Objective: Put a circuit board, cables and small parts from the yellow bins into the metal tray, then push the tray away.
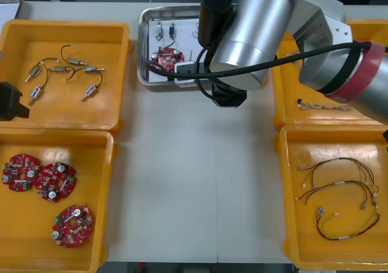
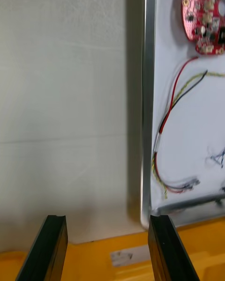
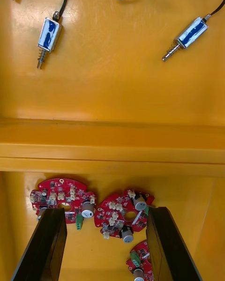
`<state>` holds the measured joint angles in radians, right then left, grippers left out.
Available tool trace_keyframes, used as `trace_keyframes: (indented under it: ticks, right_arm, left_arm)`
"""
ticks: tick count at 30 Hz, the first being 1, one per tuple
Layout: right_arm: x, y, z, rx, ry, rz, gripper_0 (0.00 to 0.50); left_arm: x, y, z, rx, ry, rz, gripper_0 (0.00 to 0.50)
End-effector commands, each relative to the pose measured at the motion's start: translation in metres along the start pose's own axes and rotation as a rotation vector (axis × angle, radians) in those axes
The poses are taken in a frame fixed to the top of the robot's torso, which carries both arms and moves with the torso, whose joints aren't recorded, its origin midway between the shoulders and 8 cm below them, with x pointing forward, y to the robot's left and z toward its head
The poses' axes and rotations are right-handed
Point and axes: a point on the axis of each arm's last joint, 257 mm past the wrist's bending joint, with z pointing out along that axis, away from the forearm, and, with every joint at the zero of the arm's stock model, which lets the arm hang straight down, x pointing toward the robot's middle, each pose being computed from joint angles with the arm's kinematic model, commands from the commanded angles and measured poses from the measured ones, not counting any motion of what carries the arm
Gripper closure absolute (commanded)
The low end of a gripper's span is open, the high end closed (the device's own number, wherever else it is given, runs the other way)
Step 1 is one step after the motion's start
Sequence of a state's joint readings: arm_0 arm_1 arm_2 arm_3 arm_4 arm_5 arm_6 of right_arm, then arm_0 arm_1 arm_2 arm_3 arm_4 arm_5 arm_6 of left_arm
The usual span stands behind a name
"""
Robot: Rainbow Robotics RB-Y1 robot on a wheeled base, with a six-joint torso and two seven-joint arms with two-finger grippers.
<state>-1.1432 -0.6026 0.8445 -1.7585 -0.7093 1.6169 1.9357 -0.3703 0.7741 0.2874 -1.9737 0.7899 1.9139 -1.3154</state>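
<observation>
The metal tray (image 1: 182, 42) sits at the far middle of the bench (image 1: 194, 182), between the yellow bins (image 1: 60, 112). Inside it lie a round red circuit board (image 1: 168, 57), a red and yellow cable (image 2: 173, 117) and two small metal parts (image 1: 159, 29). The right arm reaches over the tray. The right claw (image 2: 105, 250) is low by the tray's shiny rim, with its two fingers wide apart and nothing between them. One finger lines up with the rim and the other is over the bare bench. The left claw (image 3: 105, 246) hangs at the left side, above the wall between the two left bins. Its fingers are apart too and hold nothing. Three more red boards (image 3: 63, 199) lie in the near bin and more small parts (image 3: 49, 33) in the far one
</observation>
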Motion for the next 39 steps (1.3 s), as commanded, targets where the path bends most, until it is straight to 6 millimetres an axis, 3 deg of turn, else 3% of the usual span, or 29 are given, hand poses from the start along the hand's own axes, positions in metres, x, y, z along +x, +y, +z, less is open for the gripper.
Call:
trace_keyframes:
  ticks: [1, 8, 17, 26, 39]
  right_arm:
    - [0.033, 0.004, -0.025, -0.023, -0.022, 0.261, 0.0]
    - [0.076, 0.028, -0.044, -0.11, -0.012, 0.573, 0.0]
    - [0.155, 0.055, -0.068, -0.133, 0.1, 0.976, 0.0]
    - [0.216, 0.079, -0.086, -0.119, 0.135, 1.283, 0.0]
    - [0.297, 0.117, -0.094, -0.1, 0.215, 1.508, 0.0]
  left_arm:
    - [-0.006, 0.02, -0.017, -0.053, -0.038, -0.015, 0.0]
    - [-0.006, 0.02, -0.017, -0.053, -0.038, -0.015, 0.0]
    - [-0.006, 0.02, -0.017, -0.053, -0.038, -0.015, 0.0]
    - [-0.006, 0.02, -0.017, -0.053, -0.038, -0.015, 0.0]
    - [-0.006, 0.02, -0.017, -0.053, -0.038, -0.015, 0.0]
